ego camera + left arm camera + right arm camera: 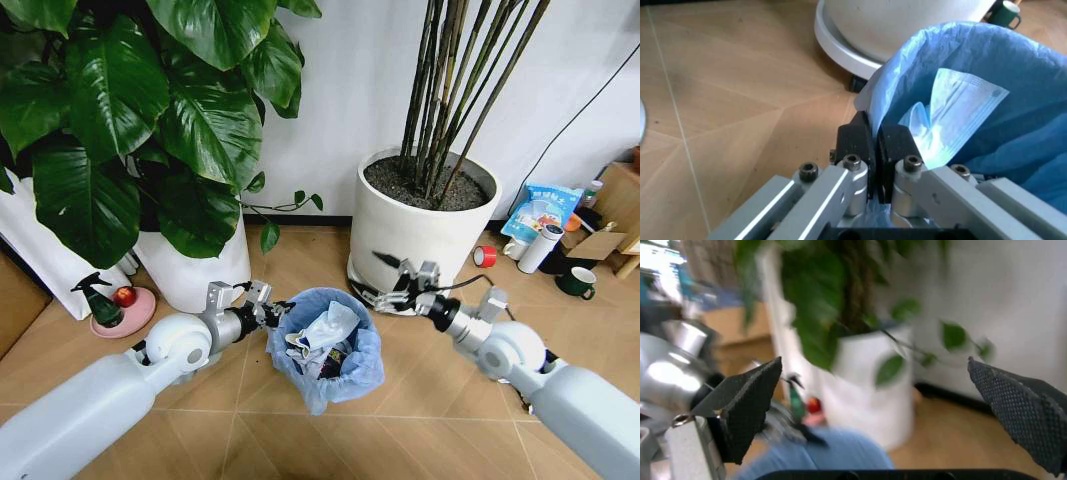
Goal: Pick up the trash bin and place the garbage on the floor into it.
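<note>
Your left tool [268, 310] is clamped on the left rim of the trash bin [330, 385], its dark fingers [855, 142] pressed together over the fold of the light-blue liner, a grip that would let the arm carry the bin from one side while the mouth stays open upward. The bin sits low in front of you, over the chevron floor [420, 390], between your two arms and just in front of the large white pot [420, 225] of bamboo-like stems. Whether it rests on the floor or hangs just above it cannot be told.

Your right tool [400, 290] hovers beside the bin's far rim with its pads [747, 405] spread wide apart and nothing between them, placed as if ready to drop or fetch.

Garbage [325, 345] already lies inside: crumpled white paper, a pale blue-white face mask and darker scraps, piled so that pieces underneath are hidden. The liner conceals the bin's black wall. A green spray bottle [100, 300] stands on a pink dish by the leafy plant.
</note>
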{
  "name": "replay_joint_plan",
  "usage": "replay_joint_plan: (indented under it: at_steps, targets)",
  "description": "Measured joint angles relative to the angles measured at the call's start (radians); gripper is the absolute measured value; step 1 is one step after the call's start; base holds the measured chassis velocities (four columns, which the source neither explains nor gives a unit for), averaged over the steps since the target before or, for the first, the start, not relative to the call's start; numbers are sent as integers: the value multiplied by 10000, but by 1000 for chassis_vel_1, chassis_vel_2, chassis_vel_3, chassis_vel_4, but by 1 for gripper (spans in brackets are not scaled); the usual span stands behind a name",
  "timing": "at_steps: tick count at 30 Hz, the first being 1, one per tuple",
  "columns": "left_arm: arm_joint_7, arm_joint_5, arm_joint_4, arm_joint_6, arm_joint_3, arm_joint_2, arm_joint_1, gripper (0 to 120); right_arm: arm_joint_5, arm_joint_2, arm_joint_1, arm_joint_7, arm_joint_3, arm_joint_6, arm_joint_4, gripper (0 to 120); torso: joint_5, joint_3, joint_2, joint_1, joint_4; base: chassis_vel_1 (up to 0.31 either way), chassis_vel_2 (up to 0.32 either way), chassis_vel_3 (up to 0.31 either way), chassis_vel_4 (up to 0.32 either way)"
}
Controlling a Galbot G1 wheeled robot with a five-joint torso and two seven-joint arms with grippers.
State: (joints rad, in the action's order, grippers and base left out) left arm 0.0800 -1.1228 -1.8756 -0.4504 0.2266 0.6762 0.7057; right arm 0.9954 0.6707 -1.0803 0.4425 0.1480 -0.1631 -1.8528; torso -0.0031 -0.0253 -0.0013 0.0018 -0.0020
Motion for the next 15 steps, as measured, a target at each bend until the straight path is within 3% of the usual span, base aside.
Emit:
replay_joint_plan:
  at_steps: [7,15]
  targets:
    - [-13,3,-120,0,-322,-86,128,0,-1146,592,-2769,-2255,1808,317,432,100,5,-1,-1,1,-7,0,0,0,0]
    - [-56,3,-163,0,-516,-89,134,0,-2626,1239,-4254,-4140,3535,822,1564,100,1,0,0,1,-3,0,0,0,0]
